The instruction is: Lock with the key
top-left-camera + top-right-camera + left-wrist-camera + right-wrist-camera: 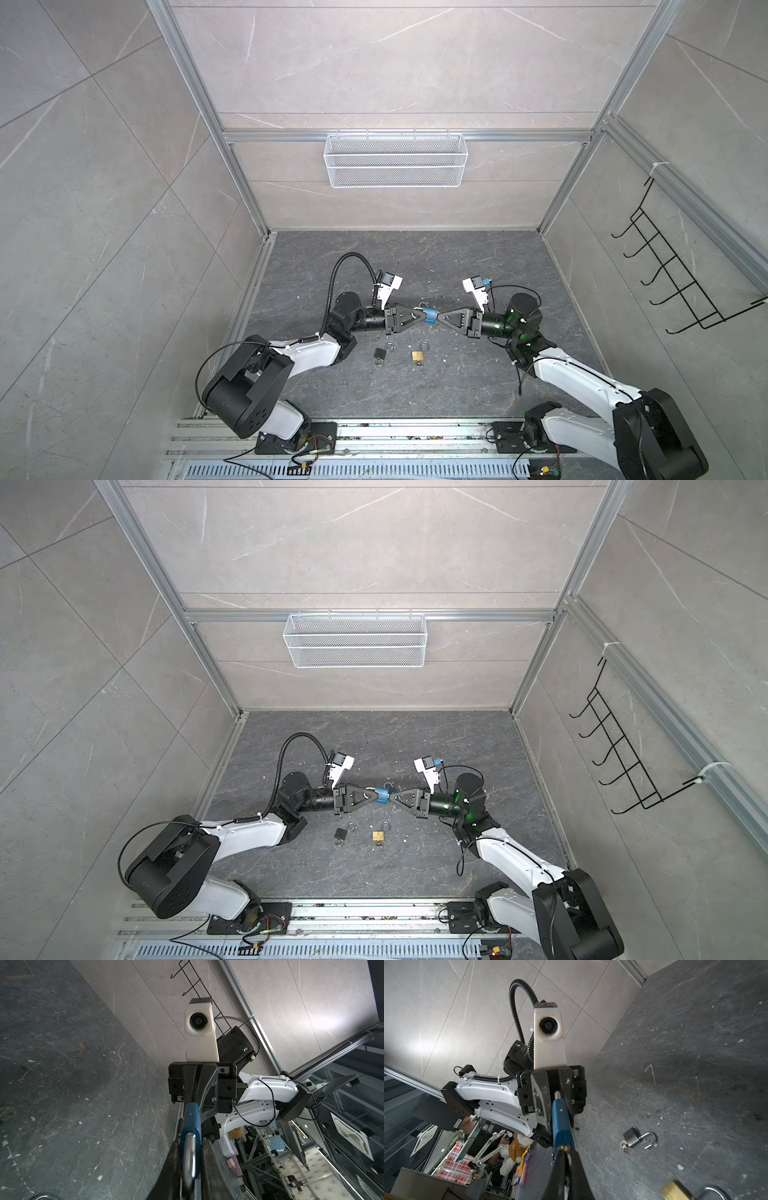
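Observed from the room: the blue padlock point(431, 316) is held clear of the dark stone table point(415, 257), near its middle, between two opposed claws. The left gripper point(424, 317) comes in from 9 o'clock and is clenched on the shackle end of the lock body. The shackle point(190, 1159) runs back between its fingers in the left wrist view. The right gripper point(439, 318) comes in from 3 o'clock and is pinched tight at the keyway end. A brass glint between its fingers in the right wrist view is taken to be the key point(565, 1148), though most of it is hidden. The reason for the arrangement appears sound. One claw braces the body so it cannot spin, while the other lines up with the keyway so that a wrist roll turns the key. Holding the lock off the table gives that roll room. Whether the shackle is fully seated cannot be told from here. Two spare locks lie on the table toward the arm bases, a black padlock point(379, 353) at 7 o'clock of the held one and a brass padlock point(417, 355) at 6 o'clock. Both have their shackles sprung open and both lie apart from the grippers.
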`<action>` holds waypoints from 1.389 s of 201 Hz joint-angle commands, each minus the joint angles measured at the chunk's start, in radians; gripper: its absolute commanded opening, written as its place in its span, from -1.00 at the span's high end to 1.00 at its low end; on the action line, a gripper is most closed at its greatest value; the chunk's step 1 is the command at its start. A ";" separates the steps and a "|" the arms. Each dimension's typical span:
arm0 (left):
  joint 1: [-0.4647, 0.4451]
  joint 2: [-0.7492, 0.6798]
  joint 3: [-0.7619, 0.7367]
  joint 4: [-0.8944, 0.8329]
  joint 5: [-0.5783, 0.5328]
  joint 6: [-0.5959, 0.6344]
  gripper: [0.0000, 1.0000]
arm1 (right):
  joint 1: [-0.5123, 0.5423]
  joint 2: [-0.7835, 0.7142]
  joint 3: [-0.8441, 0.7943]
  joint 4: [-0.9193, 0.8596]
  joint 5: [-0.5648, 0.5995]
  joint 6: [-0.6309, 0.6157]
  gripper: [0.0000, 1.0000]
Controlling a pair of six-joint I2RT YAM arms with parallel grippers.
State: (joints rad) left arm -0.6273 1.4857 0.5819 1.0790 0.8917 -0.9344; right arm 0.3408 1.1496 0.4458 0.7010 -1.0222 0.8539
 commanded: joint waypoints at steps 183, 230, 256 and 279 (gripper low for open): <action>-0.009 -0.021 0.118 -0.152 0.081 0.146 0.43 | -0.024 0.005 0.169 -0.342 -0.099 -0.228 1.00; -0.012 -0.008 0.128 -0.135 0.099 0.129 0.57 | -0.023 0.008 0.171 -0.356 -0.078 -0.238 1.00; -0.020 -0.005 0.122 -0.127 0.104 0.129 0.73 | -0.023 0.004 0.172 -0.354 -0.048 -0.231 1.00; -0.031 -0.007 0.117 -0.133 0.102 0.140 0.75 | -0.023 -0.007 0.163 -0.330 -0.019 -0.221 1.00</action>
State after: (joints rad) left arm -0.6342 1.5040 0.6701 0.8963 0.9615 -0.8230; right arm 0.3183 1.1713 0.5838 0.3511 -1.0916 0.6350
